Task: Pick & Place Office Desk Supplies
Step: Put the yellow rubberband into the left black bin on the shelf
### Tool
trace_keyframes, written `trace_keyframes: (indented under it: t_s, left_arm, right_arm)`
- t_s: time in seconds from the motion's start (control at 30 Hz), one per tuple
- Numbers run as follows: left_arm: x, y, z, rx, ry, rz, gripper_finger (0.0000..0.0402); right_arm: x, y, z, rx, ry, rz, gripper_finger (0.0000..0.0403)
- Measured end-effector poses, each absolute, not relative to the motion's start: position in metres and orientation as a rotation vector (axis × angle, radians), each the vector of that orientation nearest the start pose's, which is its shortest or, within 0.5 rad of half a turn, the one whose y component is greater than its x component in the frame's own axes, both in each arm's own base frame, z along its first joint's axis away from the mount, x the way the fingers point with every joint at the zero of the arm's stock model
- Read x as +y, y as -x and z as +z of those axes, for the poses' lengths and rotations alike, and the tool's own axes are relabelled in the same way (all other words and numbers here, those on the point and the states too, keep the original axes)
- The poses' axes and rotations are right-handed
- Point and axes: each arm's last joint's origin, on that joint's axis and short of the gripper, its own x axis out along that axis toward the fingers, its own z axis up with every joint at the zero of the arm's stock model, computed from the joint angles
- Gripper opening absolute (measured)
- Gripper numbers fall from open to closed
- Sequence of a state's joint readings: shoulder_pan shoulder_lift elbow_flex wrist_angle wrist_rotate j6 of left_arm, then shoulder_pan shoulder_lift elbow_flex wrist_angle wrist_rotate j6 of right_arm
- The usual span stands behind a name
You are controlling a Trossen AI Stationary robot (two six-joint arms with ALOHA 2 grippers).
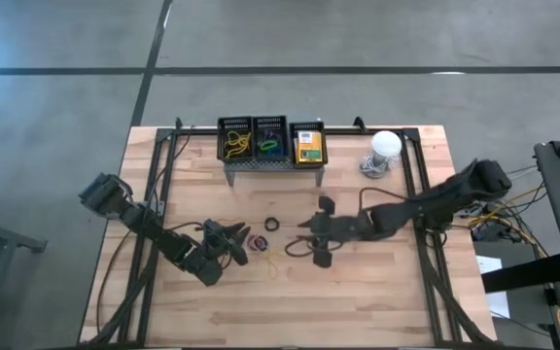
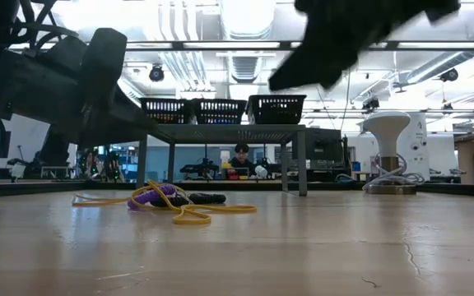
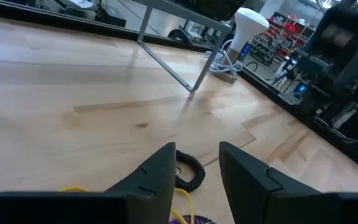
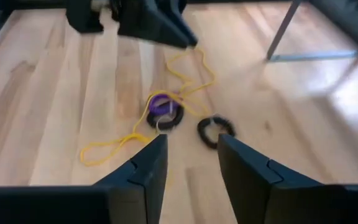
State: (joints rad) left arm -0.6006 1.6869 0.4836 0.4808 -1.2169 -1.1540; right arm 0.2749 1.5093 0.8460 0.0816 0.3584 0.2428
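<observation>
Several small loops lie flat on the wooden table between my two grippers: a black coiled loop (image 1: 271, 225) (image 3: 189, 172) (image 4: 215, 130), a purple loop with a dark ring (image 1: 258, 243) (image 4: 165, 111) (image 2: 151, 196) and a long yellow rubber band (image 1: 271, 259) (image 4: 110, 147) (image 2: 194, 215). My left gripper (image 1: 239, 236) (image 3: 197, 155) is open and hovers just left of the loops. My right gripper (image 1: 304, 236) (image 4: 191, 146) is open and hovers just right of them. A yellow-and-green box (image 1: 308, 146) lies in the stand's right basket.
The grey perforated stand (image 1: 270, 163) (image 2: 220, 131) at the far edge carries three black baskets; the left one holds yellow bands (image 1: 236, 146), the middle one green and blue ones (image 1: 268, 147). A white dome with a cable (image 1: 385, 146) (image 2: 388, 156) stands to its right. Bare wood lies toward the near edge.
</observation>
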Motion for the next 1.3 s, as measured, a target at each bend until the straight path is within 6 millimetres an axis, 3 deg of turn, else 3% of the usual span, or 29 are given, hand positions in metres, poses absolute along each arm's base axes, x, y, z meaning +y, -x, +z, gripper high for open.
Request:
trace_keyframes:
  t_s: [0.17,0.37,0.6,0.77,0.87,1.03,1.17,1.3]
  left_arm:
    - [-0.122,-0.227,0.109,0.071,0.517,0.724,0.0128]
    - [-0.130,-0.235,0.113,0.197,0.487,0.637,0.0128]
    - [-0.149,-0.252,0.140,0.669,0.426,0.570,0.0120]
    - [-0.152,-0.250,0.161,0.966,0.275,0.542,0.0120]
    - [-0.145,-0.248,0.164,1.024,0.196,0.529,0.0120]
    - [-0.112,-0.245,0.151,1.098,0.327,0.603,0.0124]
    - [-0.091,-0.244,0.134,1.029,0.325,0.553,0.0139]
    - [-0.074,-0.241,0.114,0.920,0.175,0.463,0.0156]
  right_arm:
    - [0.076,-0.297,0.177,0.464,-0.119,-0.140,0.0166]
    - [0.075,-0.294,0.134,0.410,-0.051,-0.115,0.0188]
    - [0.077,-0.301,0.088,0.417,-0.016,-0.107,0.0184]
    - [0.078,-0.303,0.060,0.441,-0.093,-0.111,0.0176]
    - [0.079,-0.304,0.053,0.420,-0.082,-0.085,0.0171]
    - [0.078,-0.307,0.054,0.359,0.000,-0.052,0.0165]
    - [0.074,-0.314,0.065,0.302,0.062,-0.055,0.0160]
    - [0.070,-0.319,0.067,0.298,0.138,-0.062,0.0154]
